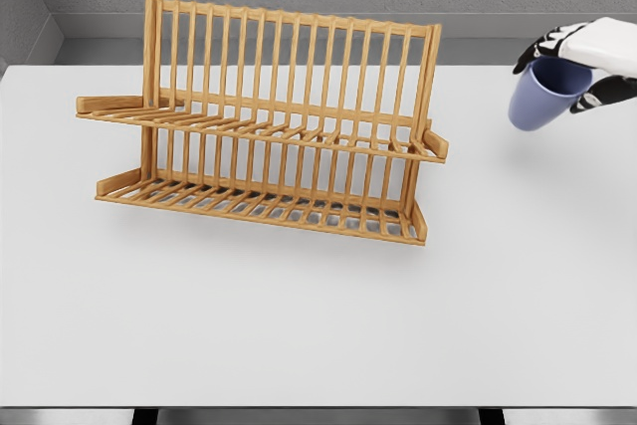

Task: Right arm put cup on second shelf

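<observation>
While the near half of the table (299, 345) lies bare, the wooden rack (264, 126) stands at approx 11 o'clock w/ both shelves vacant. Right hand (587, 57), far off at 2 o'clock by the edge of view, grasps the blue cup (542, 97), tilted, lifted clear of the table. Risks, imo: the cup clips the rack's end post on the way in, or lands across the slats and tips off. No brand, label or writing visible anywhere. Left hand not seen.
</observation>
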`<state>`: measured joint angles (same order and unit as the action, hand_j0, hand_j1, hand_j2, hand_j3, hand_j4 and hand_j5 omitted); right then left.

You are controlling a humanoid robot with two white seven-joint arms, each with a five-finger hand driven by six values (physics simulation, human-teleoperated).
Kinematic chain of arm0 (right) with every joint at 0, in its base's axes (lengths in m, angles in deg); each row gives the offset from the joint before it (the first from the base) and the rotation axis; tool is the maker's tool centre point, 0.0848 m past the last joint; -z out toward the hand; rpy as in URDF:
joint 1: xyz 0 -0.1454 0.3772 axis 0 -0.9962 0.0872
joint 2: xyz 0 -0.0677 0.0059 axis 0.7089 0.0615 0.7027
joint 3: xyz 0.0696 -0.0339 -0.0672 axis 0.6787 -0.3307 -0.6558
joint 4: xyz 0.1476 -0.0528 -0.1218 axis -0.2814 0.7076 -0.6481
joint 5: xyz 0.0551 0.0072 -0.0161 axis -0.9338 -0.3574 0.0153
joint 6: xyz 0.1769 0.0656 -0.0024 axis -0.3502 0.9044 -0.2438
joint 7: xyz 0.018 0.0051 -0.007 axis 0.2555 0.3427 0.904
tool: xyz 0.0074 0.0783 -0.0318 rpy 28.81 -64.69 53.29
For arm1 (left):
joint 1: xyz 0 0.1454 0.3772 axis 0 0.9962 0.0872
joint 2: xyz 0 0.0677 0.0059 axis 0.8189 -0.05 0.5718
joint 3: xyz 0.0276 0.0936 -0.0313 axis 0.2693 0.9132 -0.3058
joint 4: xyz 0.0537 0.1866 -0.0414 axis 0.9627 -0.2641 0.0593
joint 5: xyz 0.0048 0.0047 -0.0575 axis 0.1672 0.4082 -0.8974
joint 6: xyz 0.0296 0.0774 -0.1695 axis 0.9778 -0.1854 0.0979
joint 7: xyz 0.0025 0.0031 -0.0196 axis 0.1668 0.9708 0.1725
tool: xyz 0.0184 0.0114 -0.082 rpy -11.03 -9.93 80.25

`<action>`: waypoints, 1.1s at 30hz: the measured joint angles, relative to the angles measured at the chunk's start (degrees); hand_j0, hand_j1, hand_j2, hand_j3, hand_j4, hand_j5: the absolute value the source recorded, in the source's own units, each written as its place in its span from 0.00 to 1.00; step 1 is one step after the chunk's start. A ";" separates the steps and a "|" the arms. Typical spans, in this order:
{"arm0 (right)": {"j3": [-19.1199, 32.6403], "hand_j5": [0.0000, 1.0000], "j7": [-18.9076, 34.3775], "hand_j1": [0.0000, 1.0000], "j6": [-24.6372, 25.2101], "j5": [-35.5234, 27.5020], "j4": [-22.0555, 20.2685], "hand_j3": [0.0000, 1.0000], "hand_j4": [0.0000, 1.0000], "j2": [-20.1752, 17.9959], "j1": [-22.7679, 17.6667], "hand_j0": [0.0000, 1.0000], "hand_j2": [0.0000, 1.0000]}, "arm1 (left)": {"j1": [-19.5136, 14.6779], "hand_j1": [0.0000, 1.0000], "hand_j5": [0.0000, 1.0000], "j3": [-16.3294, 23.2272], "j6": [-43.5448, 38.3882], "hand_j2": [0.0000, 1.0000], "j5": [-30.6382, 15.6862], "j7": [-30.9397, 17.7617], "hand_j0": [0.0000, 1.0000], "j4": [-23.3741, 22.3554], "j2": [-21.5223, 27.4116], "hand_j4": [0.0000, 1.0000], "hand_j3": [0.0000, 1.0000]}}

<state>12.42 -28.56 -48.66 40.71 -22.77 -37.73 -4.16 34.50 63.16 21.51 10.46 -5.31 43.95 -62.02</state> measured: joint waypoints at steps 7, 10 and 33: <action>0.26 0.70 0.02 0.70 0.14 -0.04 -6.54 0.70 0.70 -0.51 0.26 0.70 0.70 | 0.00 1.00 1.00 0.00 0.00 1.00 0.00 0.00 1.00 0.00 0.00 1.00 1.00; 0.30 0.70 0.03 0.70 0.19 -0.04 -9.17 0.70 0.70 -0.60 0.26 0.70 0.70 | 0.00 1.00 1.00 0.00 0.00 1.00 0.00 0.00 1.00 -0.01 0.00 1.00 1.00; 1.95 0.70 0.01 0.70 -0.68 -0.28 -19.36 0.70 0.70 1.13 0.26 0.70 0.70 | 0.00 1.00 1.00 0.00 0.00 1.00 0.00 -0.01 1.00 -0.02 0.00 1.00 1.00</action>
<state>14.37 -28.56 -49.34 40.43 -42.13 -36.60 -3.90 34.50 63.16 21.51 10.46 -5.32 43.93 -62.02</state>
